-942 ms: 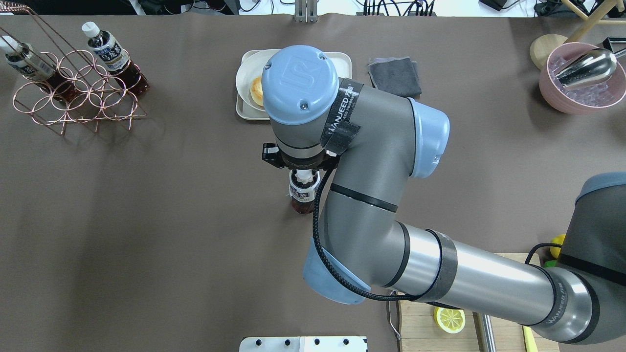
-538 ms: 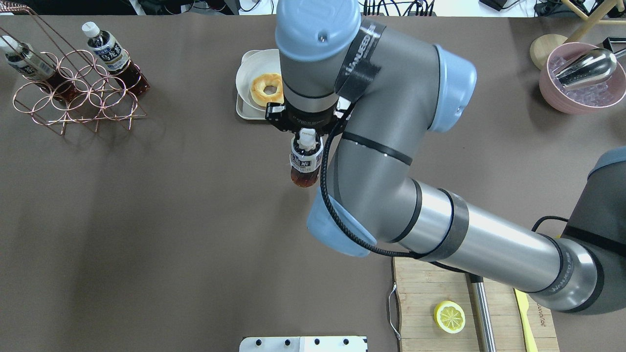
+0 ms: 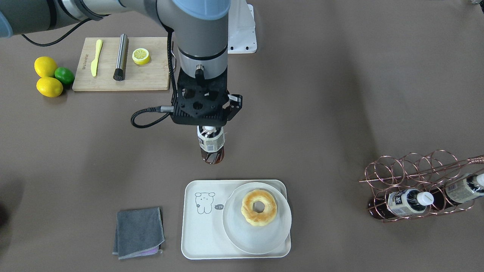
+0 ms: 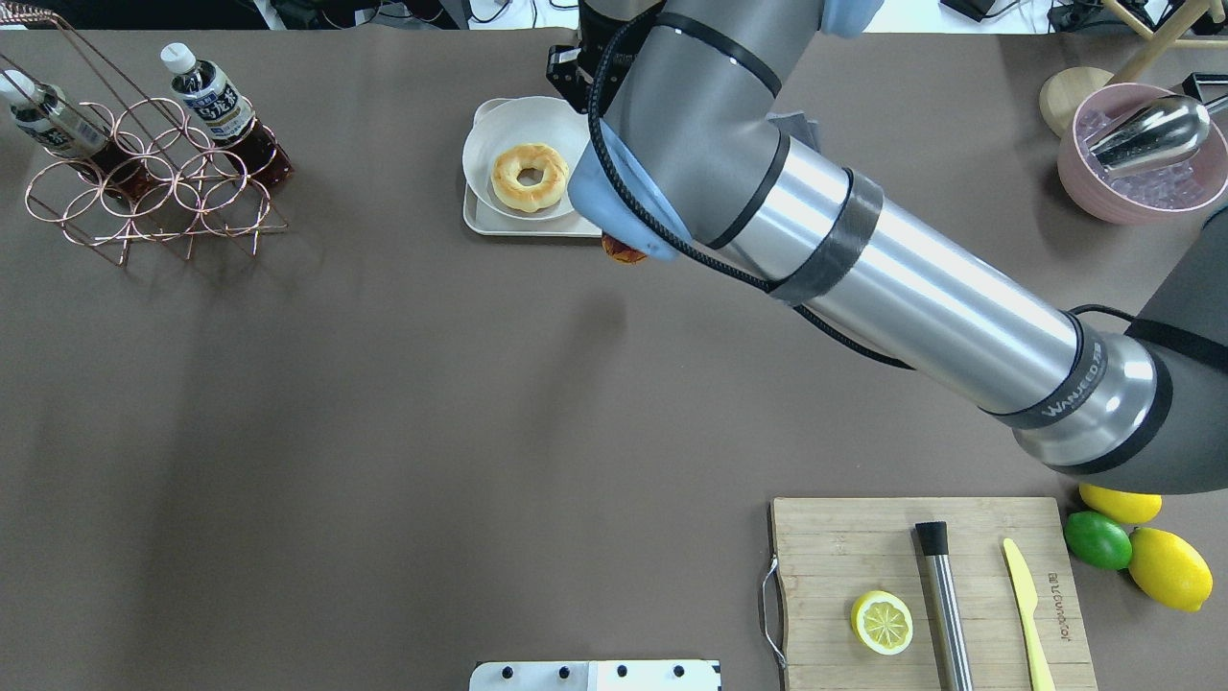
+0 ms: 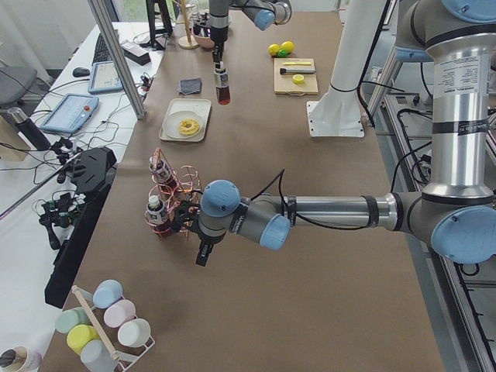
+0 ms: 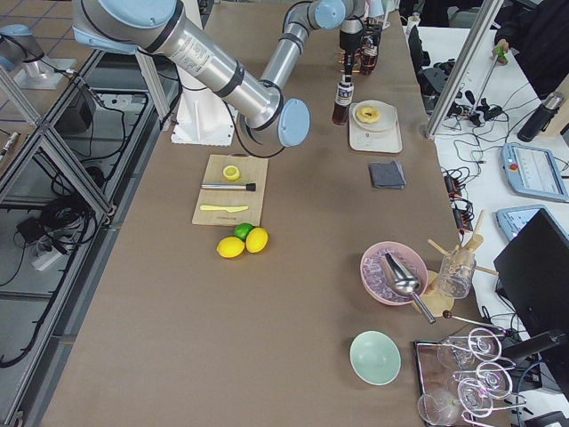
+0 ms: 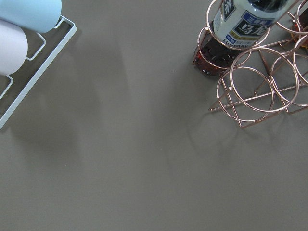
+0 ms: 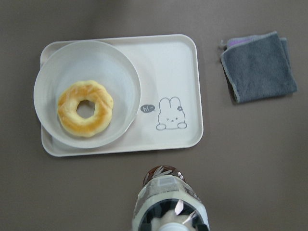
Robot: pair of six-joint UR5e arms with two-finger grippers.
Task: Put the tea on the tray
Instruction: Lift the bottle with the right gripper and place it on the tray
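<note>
My right gripper [image 3: 210, 130] is shut on the white cap of a tea bottle [image 3: 211, 149] with dark reddish-brown liquid and holds it upright above the table. The bottle hangs just short of the near rim of the cream-white tray [image 3: 204, 234]. In the right wrist view the bottle [image 8: 168, 202] sits below the tray [image 8: 178, 62]. In the overhead view only the bottle's base [image 4: 624, 251] shows under the arm. Two more tea bottles [image 4: 216, 101] lie in the copper rack [image 4: 153, 192]. My left gripper [image 5: 203, 252] is beside that rack; it is open.
A round white plate [image 3: 257, 234] with a doughnut [image 3: 259, 207] fills the tray's half away from the rabbit drawing [image 3: 204, 203]. A grey cloth [image 3: 139, 231] lies beside the tray. A cutting board [image 3: 151, 79], lemons [image 3: 49, 86] and a pink bowl [image 4: 1132, 182] stand far off.
My right arm has carried the tea bottle away from the table's middle towards the tray. The doughnut plate has come into view from under the arm.
</note>
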